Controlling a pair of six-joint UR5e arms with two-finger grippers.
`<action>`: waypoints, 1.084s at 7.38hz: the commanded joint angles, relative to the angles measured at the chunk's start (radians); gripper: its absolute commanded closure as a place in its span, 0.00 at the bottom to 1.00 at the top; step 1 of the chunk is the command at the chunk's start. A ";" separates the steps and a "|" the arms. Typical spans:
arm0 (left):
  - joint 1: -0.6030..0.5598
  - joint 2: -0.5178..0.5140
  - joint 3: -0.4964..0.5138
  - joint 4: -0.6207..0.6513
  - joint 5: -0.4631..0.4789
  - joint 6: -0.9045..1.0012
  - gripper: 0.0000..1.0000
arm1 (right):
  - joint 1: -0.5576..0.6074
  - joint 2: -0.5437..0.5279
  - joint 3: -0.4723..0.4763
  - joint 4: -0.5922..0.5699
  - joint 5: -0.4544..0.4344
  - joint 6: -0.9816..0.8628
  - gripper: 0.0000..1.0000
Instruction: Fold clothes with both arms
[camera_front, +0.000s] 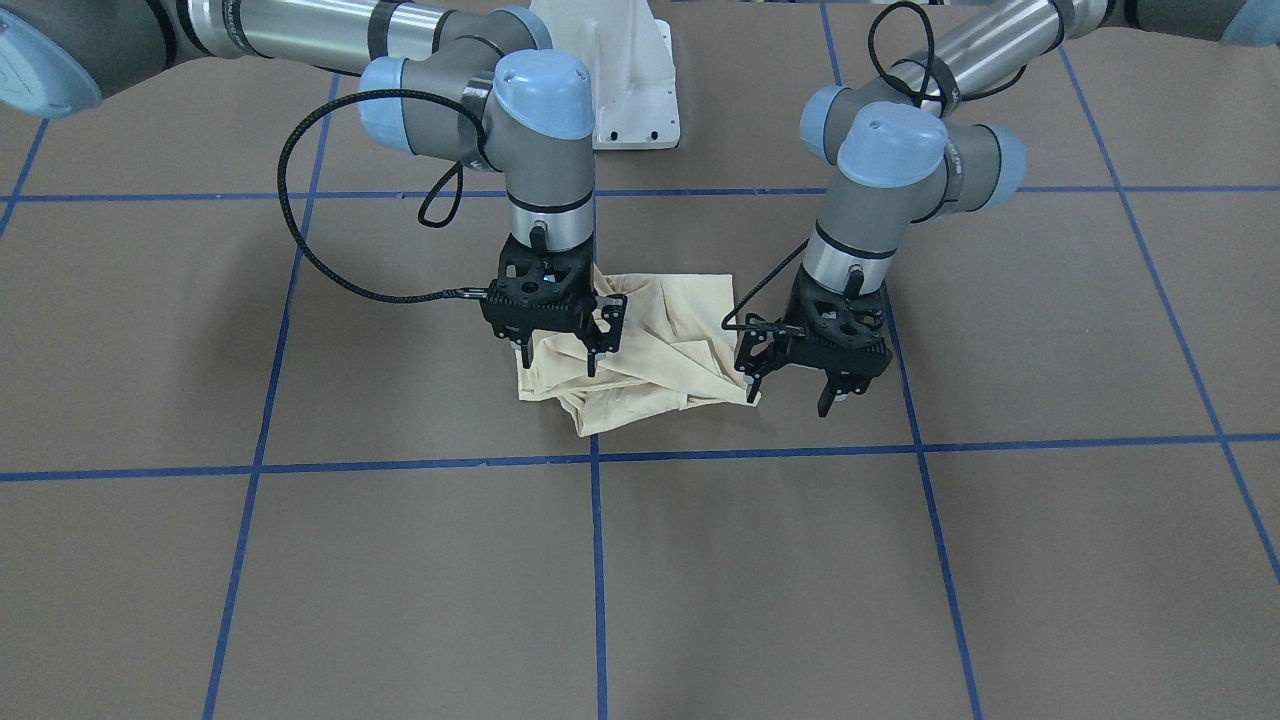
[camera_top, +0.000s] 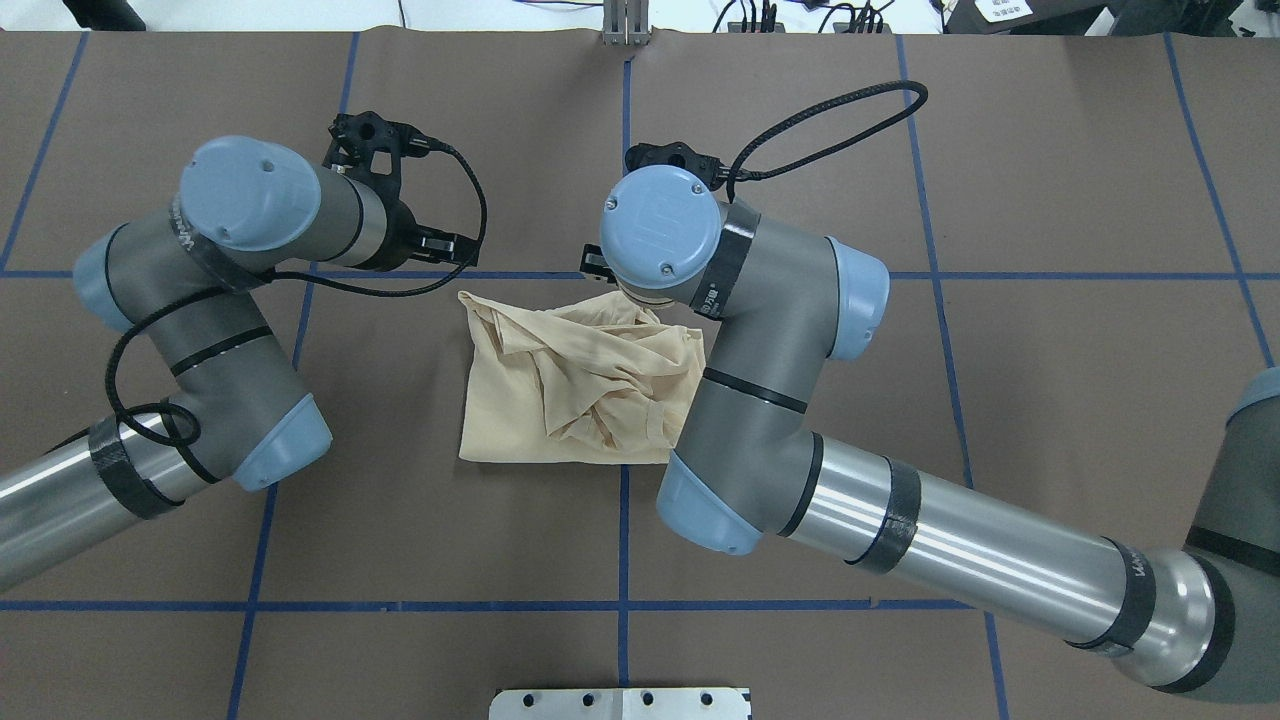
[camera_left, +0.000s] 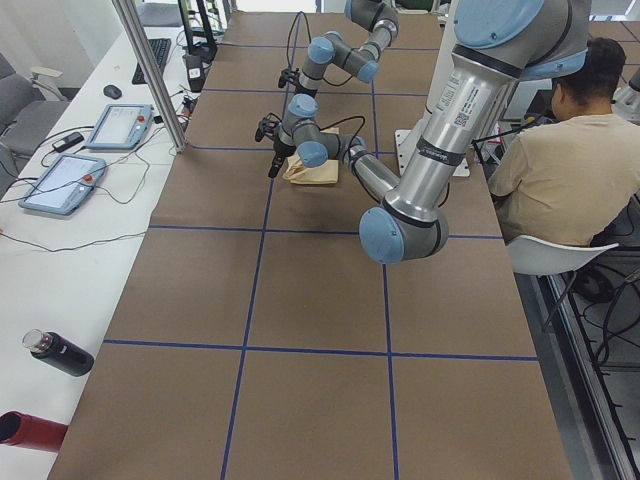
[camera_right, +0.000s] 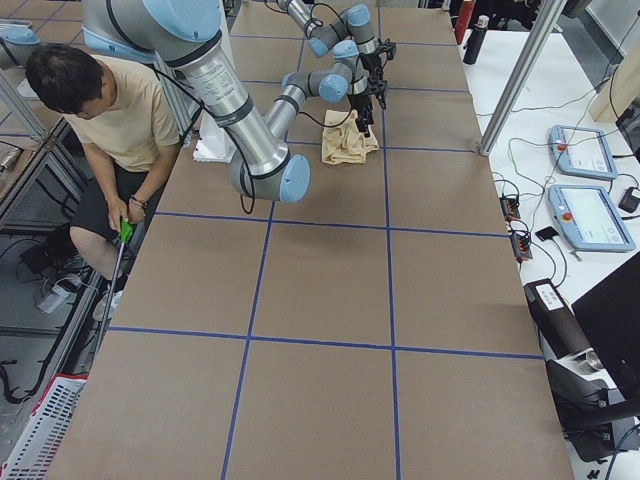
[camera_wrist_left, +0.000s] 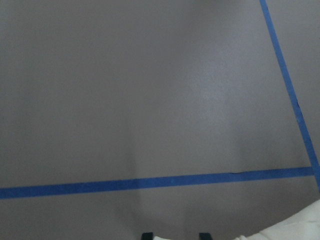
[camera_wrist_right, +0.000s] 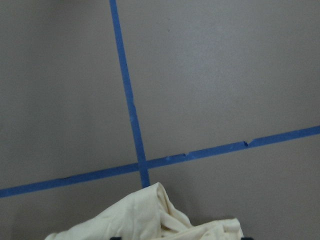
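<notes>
Both pairs of jaws stand apart, and neither is clamped on anything. We see the right gripper (camera_front: 558, 357) pointing down over one end of the cream T-shirt (camera_front: 655, 340). Its wrist view shows a hump of cloth rising between the fingertips, but the fingers are not closed on it, and we cannot tell whether they touch the fabric. The left gripper (camera_front: 791, 392) hangs just beside the opposite corner, with one finger next to the cloth's edge and the other over bare table (camera_front: 400, 560). Its wrist view shows almost nothing but brown surface and blue tape lines (camera_wrist_left: 150, 182), with a sliver of cloth in one corner.

The T-shirt lies near the middle of the table, beside a crossing of the tape lines. It is gathered into a rough, creased square rather than a flat fold, with ridges across the top, and no print is visible. From overhead, both grippers sit at the edge farthest from the robot's base, one at each end.

We read that spacing as deliberate. With an arm at each end, the far edge could be gripped at two points and carried evenly without bunching. The right gripper looks ready to pinch, while the left would need to shift onto the cloth first. We judge the fold unfinished, given the wrinkles
</notes>
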 joint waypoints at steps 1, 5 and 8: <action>-0.039 0.034 -0.023 -0.006 -0.044 0.066 0.00 | -0.098 0.034 0.025 -0.116 -0.061 0.070 0.00; -0.040 0.036 -0.029 -0.006 -0.043 0.056 0.00 | -0.228 0.009 0.029 -0.210 -0.155 0.111 0.23; -0.039 0.036 -0.029 -0.006 -0.043 0.052 0.00 | -0.255 0.026 0.099 -0.322 -0.151 0.111 0.24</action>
